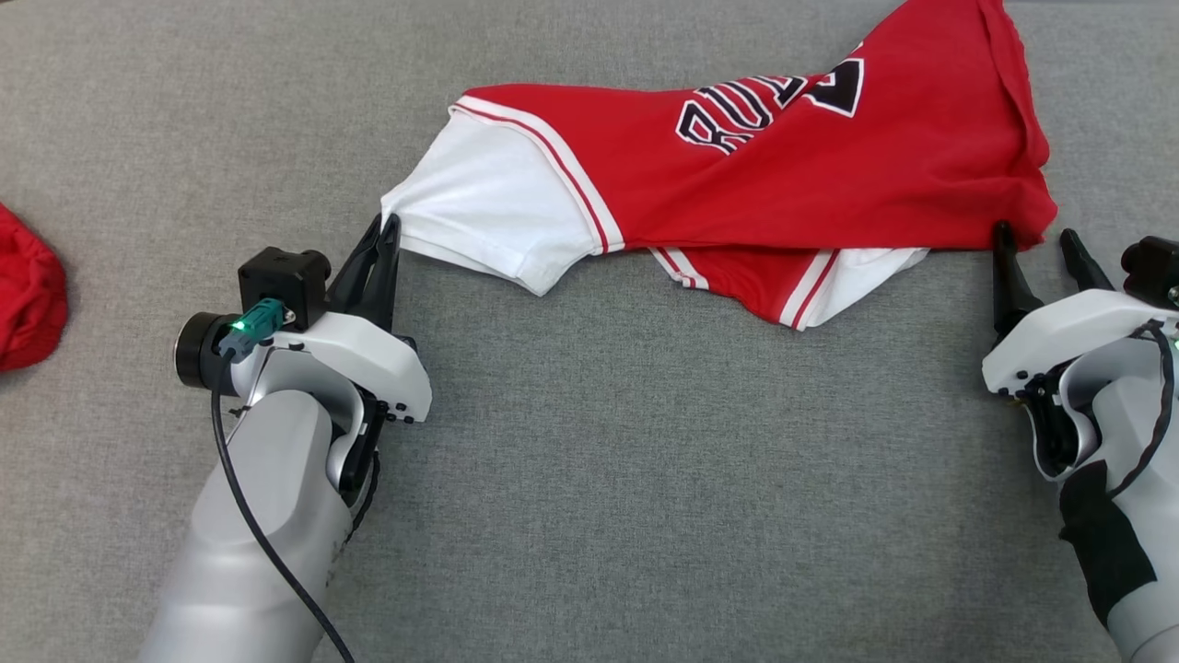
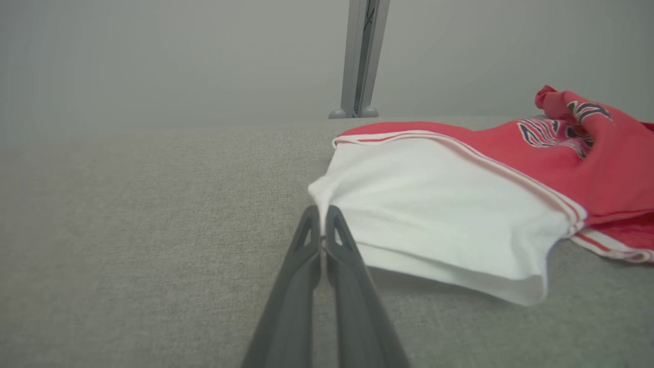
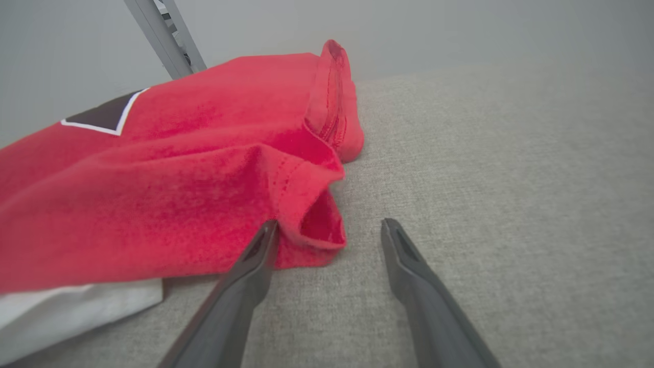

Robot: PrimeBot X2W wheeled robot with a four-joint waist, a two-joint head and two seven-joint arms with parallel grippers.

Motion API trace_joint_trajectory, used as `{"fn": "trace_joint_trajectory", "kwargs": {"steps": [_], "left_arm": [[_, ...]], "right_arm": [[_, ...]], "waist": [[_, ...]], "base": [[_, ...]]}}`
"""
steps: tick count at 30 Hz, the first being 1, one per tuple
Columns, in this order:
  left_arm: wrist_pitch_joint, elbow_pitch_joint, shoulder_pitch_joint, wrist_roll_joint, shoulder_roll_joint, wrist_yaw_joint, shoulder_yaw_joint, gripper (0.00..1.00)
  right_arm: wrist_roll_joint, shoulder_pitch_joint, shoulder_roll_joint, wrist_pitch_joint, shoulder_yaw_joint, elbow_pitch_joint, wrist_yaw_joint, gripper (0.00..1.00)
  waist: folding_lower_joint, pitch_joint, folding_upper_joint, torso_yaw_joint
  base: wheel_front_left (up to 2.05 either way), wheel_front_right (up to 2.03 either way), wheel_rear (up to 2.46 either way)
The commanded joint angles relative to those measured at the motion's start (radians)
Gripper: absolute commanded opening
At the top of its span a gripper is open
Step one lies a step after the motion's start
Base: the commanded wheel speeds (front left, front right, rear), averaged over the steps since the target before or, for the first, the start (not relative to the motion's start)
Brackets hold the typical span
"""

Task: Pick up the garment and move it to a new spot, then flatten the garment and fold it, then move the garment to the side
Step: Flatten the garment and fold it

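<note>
The red-and-white short-sleeved jersey garment [image 1: 783, 175] lies crumpled across the far middle of the grey fabric-covered tabletop [image 1: 645, 460]. The left gripper [image 1: 391, 226] is clamped on its white sleeve corner. The right gripper [image 1: 1035, 235] stands wide, one finger touching the red hem corner, apparently straddling it.

Risk: a one-sided pull drags and bunches the cloth.

Bare tabletop lies nearer the robot. A red cloth bundle [image 1: 28, 295] bounds the left edge.
</note>
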Motion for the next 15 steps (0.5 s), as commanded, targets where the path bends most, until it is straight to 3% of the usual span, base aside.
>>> {"fn": "trace_joint_trajectory", "kwargs": {"steps": [1, 9, 10, 12, 15], "left_arm": [[-0.002, -0.004, -0.01, -0.001, 0.005, 0.006, 0.0, 0.0], [-0.002, -0.004, -0.03, -0.004, 0.004, 0.005, -0.014, 0.0], [-0.002, -0.004, -0.032, -0.004, 0.004, 0.006, -0.016, 0.0], [-0.002, -0.002, -0.036, -0.004, 0.004, 0.009, -0.017, 0.0], [-0.002, 0.001, -0.034, 0.0, 0.004, 0.014, -0.017, 0.0]], "right_arm": [[0.008, -0.014, -0.01, -0.003, 0.008, 0.005, 0.0, 1.0], [0.059, -0.053, -0.026, -0.002, 0.061, 0.031, 0.0, 1.0], [0.066, -0.054, -0.027, -0.002, 0.068, 0.037, 0.0, 0.83], [0.085, -0.058, -0.026, -0.002, 0.084, 0.056, 0.0, 0.02], [0.107, -0.052, -0.026, -0.001, 0.099, 0.057, 0.0, 0.0]], "waist": [[0.0, 0.007, 0.0, 0.003], [0.0, 0.036, 0.0, 0.014], [0.0, 0.037, 0.0, 0.015], [0.0, 0.039, 0.0, 0.016], [0.0, 0.035, 0.0, 0.013]], "base": [[0.0, 0.0, 0.0], [0.0, 0.0, 0.0], [0.0, 0.0, 0.0], [0.0, 0.0, 0.0], [0.0, 0.0, 0.0]]}}
